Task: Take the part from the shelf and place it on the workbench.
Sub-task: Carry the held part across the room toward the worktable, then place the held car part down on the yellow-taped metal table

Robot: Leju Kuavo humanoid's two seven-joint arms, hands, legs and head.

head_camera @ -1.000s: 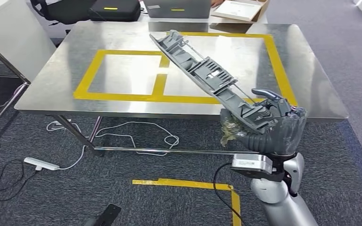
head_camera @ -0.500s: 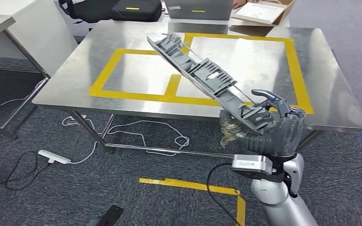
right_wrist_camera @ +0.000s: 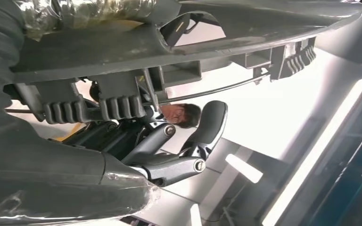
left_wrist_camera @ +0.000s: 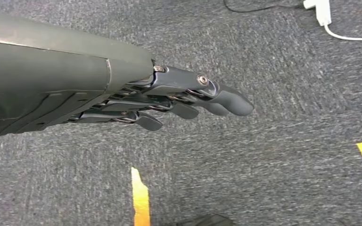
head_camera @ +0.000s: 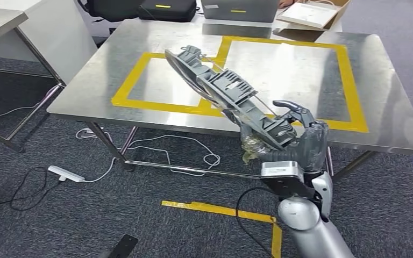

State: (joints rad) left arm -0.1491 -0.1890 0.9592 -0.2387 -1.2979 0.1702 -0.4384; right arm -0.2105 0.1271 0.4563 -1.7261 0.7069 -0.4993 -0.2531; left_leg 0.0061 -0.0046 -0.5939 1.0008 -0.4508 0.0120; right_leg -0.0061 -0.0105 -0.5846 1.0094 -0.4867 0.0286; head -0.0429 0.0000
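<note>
**benchwatcher:** So where did things stand? The right hand (head_camera: 296, 141) was clamped around the bottom end of the long grey part (head_camera: 223, 92), the taped thumb on the near side and a finger sticking up behind. The rest of the part slanted up and away over the near edge of the worktop (head_camera: 387, 115), in the air and not resting on it.

**tapeline:** Anything change in that last second?

**benchwatcher:** Mostly the view. The whole scene slid sideways and the worktop sat about as far away but more slanted, so I'd call that the robot stepping and turning, not the part moving in the grip. The hold looked the same. My read: it was lining up for the drop-off, and the part's far end now hung over the yellow tape rectangles (head_camera: 140, 80).

**tapeline:** Left hand?

**benchwatcher:** Left hand (left_wrist_camera: 169, 96) hung down over the carpet, fingers straight and slightly apart, holding nothing.

**tapeline:** Any labels or writing?

**benchwatcher:** Nothing readable. There's a pale patch on the part, too small to make out.
</note>
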